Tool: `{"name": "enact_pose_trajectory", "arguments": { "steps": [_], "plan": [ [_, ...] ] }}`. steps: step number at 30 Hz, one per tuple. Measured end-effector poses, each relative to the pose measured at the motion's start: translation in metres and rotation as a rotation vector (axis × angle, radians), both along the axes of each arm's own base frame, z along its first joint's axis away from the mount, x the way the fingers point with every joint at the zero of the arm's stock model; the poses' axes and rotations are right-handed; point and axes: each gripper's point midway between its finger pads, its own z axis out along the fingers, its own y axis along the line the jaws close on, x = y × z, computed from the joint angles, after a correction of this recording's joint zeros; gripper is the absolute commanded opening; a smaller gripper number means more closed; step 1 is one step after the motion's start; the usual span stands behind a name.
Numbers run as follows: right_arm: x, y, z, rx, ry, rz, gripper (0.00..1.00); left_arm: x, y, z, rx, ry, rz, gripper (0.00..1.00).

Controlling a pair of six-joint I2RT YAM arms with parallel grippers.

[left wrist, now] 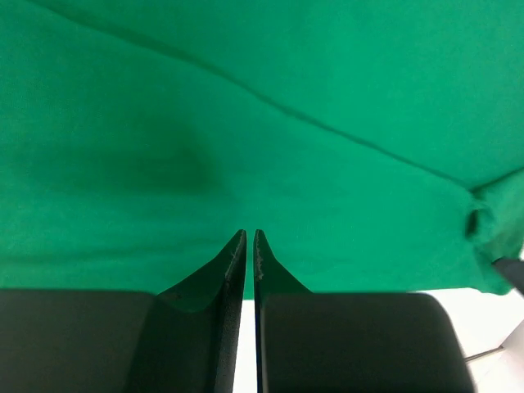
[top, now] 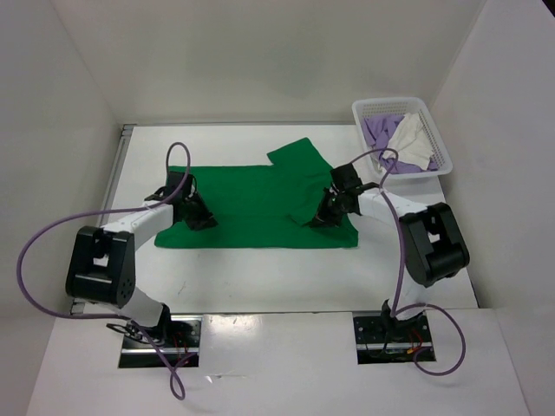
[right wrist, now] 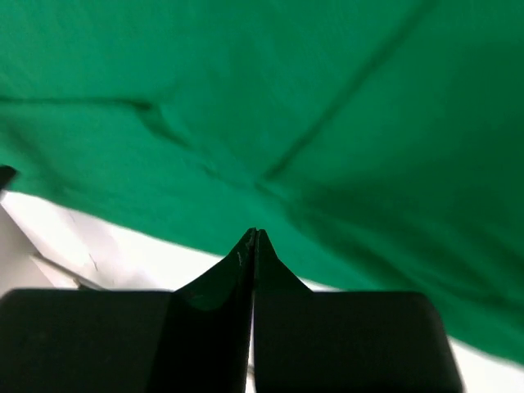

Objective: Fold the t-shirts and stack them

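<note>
The bright green t-shirt [top: 251, 204] lies partly folded lengthwise across the table, one sleeve folded up at its far right. My left gripper [top: 201, 217] rests low on the shirt's left end. In the left wrist view its jaws [left wrist: 250, 235] stand almost together with only a thin slit, tips over the green cloth [left wrist: 327, 82] just past its near hem, and no cloth shows between them. My right gripper [top: 314, 221] sits on the shirt's right part, its jaws [right wrist: 255, 233] pressed shut at the hem of the green cloth [right wrist: 327, 98]. The lavender t-shirt [top: 379, 132] and the cream-white t-shirt [top: 414, 143] lie crumpled in the basket.
A white mesh basket [top: 390, 104] stands at the back right corner of the table. White walls close in the left, back and right sides. Bare white tabletop [top: 260, 277] runs between the shirt's near hem and the arm bases.
</note>
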Motion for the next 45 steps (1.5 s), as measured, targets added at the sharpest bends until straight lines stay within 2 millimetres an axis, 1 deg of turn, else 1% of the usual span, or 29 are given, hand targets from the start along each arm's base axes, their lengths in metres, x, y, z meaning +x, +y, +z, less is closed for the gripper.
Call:
{"name": "enact_pose_trajectory", "arguments": {
  "steps": [3,4,8,11,14,16,20,26,29,37,42,45],
  "plan": [
    [0.013,0.006,-0.004,-0.002,-0.016,-0.001,0.0,-0.003,-0.004,-0.014,-0.001,0.045,0.002,0.13],
    [0.016,0.007,-0.005,-0.003,-0.02,-0.003,0.0,-0.002,-0.003,-0.015,-0.001,0.048,0.005,0.14],
    [0.023,0.007,-0.011,-0.013,-0.026,-0.011,0.0,0.002,-0.001,-0.015,-0.003,0.033,0.016,0.14],
    [0.027,0.007,-0.017,-0.025,-0.017,-0.014,0.0,0.003,0.008,-0.017,0.0,0.033,0.04,0.14],
    [0.029,0.006,-0.021,-0.036,-0.013,-0.018,0.0,0.001,0.015,-0.021,0.005,0.043,0.062,0.15],
    [0.029,0.005,-0.022,-0.045,-0.011,-0.02,0.0,0.0,0.017,-0.023,0.007,0.047,0.067,0.15],
    [0.037,0.005,-0.025,-0.058,-0.013,-0.017,0.0,-0.001,0.019,-0.024,0.011,0.051,0.07,0.15],
    [0.035,0.004,-0.027,-0.067,-0.007,-0.011,0.0,0.0,0.029,-0.026,0.022,0.05,0.095,0.15],
    [0.031,0.002,-0.028,-0.075,0.012,-0.011,0.0,-0.003,0.033,-0.03,0.032,0.058,0.095,0.16],
    [0.028,0.001,-0.026,-0.076,0.017,-0.01,0.0,-0.008,0.036,-0.034,0.038,0.072,0.095,0.16],
    [0.03,0.004,-0.033,-0.076,0.037,-0.007,0.0,-0.008,0.036,-0.034,0.039,0.072,0.094,0.18],
    [0.035,0.006,-0.032,-0.075,0.029,-0.002,0.0,-0.008,0.037,-0.034,0.039,0.071,0.095,0.18]
  ]
}}
